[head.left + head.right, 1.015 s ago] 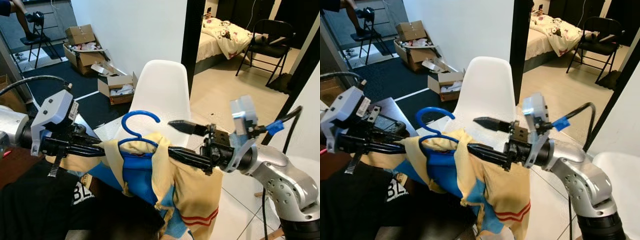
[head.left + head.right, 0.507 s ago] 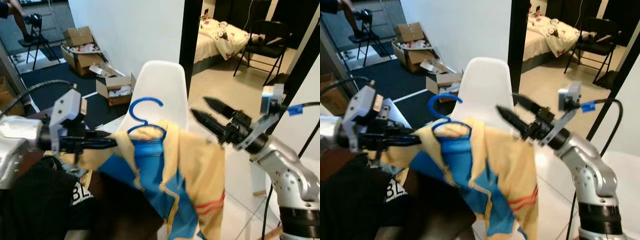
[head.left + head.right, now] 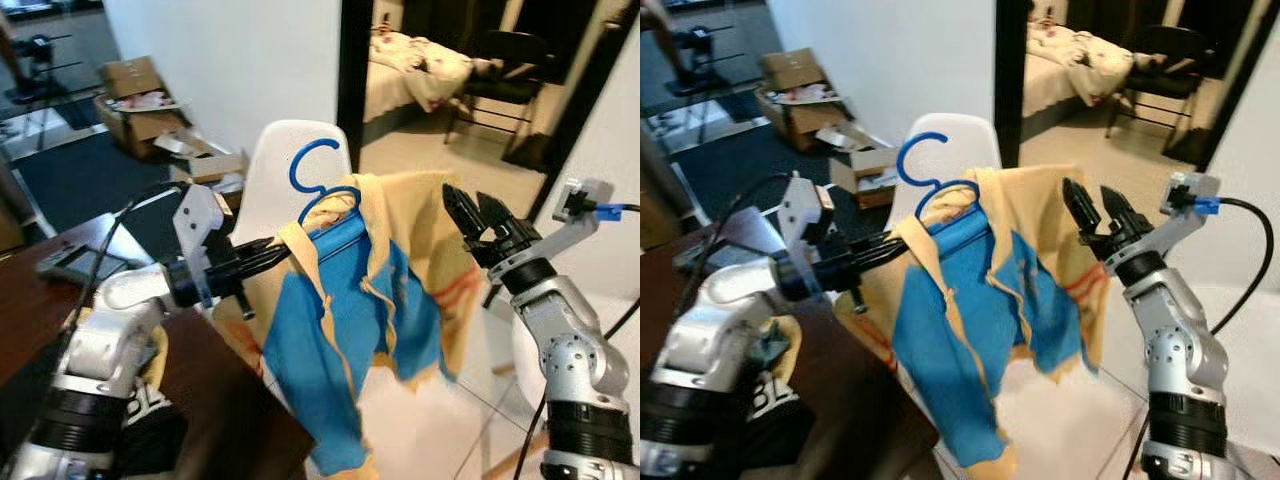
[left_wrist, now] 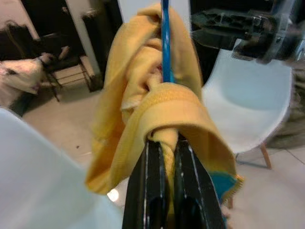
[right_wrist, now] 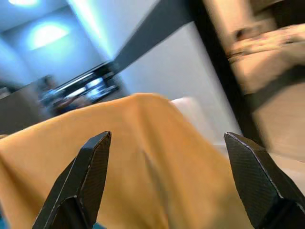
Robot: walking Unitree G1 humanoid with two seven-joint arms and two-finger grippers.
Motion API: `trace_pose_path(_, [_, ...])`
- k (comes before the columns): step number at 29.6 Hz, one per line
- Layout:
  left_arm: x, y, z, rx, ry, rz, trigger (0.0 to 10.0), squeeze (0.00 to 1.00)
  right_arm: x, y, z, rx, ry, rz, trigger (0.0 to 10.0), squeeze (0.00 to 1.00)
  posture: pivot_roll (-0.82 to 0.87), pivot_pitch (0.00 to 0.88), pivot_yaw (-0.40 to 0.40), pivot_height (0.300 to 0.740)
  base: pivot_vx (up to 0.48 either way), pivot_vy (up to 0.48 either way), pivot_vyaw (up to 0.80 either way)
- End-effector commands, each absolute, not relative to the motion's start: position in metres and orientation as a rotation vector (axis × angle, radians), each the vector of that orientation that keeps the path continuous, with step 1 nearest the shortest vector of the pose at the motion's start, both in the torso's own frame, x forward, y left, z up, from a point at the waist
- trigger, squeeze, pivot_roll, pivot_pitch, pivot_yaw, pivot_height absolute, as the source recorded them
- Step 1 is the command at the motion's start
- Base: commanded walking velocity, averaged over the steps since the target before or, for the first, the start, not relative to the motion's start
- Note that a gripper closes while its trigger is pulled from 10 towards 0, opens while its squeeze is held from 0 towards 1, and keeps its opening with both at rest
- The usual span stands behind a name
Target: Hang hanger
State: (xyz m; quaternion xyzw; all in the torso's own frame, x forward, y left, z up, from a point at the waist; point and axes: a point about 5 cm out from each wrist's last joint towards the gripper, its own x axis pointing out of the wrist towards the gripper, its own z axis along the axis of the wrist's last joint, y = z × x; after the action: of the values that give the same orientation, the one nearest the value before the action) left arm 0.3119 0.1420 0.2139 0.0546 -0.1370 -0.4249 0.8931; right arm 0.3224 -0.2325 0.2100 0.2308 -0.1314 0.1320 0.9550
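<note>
A blue plastic hanger (image 3: 316, 172) carries a yellow and blue garment (image 3: 345, 310), which hangs down loosely. Its hook points up in front of the white chair. My left gripper (image 3: 272, 254) is shut on the hanger's cloth-covered shoulder end. The left wrist view shows yellow cloth (image 4: 157, 105) bunched between the black fingers (image 4: 151, 181), with the blue hanger (image 4: 165, 43) rising out of it. On the garment's other side my right gripper (image 3: 466, 203) stands open, pointing up and holding nothing. In the right wrist view the yellow cloth (image 5: 143, 162) lies just beyond the spread fingertips (image 5: 97, 152).
A white chair (image 3: 285, 160) stands right behind the hanger. The dark brown table (image 3: 230, 400) is at lower left, with black clothing (image 3: 150, 440) on it. Cardboard boxes (image 3: 130, 80) lie by the wall. A doorway opens on a bed (image 3: 410, 70) and a black folding chair (image 3: 500, 85).
My left gripper has swung the hanger right, so the garment now hangs free. My right gripper has pulled out of the cloth and moved off to the right. The camera has shifted.
</note>
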Motion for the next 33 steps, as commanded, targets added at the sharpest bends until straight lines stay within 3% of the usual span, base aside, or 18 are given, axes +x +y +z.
trace_pose_path(1, [0.315,0.134,0.21,0.098,-0.316,-0.813,10.0,0.0,0.322,-0.24,0.196,0.469,-0.236,0.152,10.0,0.0,-0.02,0.0,0.035,0.74,0.0,0.0,-0.78])
trace_pose_path(8, [0.313,0.124,0.184,0.082,-0.283,-0.75,10.0,0.0,0.312,-0.241,0.168,0.357,-0.142,0.042,10.0,0.0,-0.05,0.0,0.045,0.74,0.0,0.0,-0.78])
trace_pose_path(15, [0.3,0.148,0.154,0.058,-0.222,-0.55,10.0,0.0,0.29,-0.235,0.135,0.158,-0.036,0.023,10.0,0.0,-0.09,0.0,0.056,0.74,0.0,0.0,-0.78])
trace_pose_path(23, [0.275,0.161,0.137,0.081,-0.206,-0.406,10.0,0.0,0.275,-0.237,0.136,0.104,-0.031,0.012,10.0,0.0,-0.06,0.003,0.024,0.74,0.0,0.0,-0.78])
trace_pose_path(33, [0.269,0.182,0.135,0.045,-0.205,-0.256,10.0,0.0,0.268,-0.238,0.133,0.051,-0.013,0.027,10.0,0.0,-0.03,0.014,-0.018,0.74,0.0,0.0,-0.77])
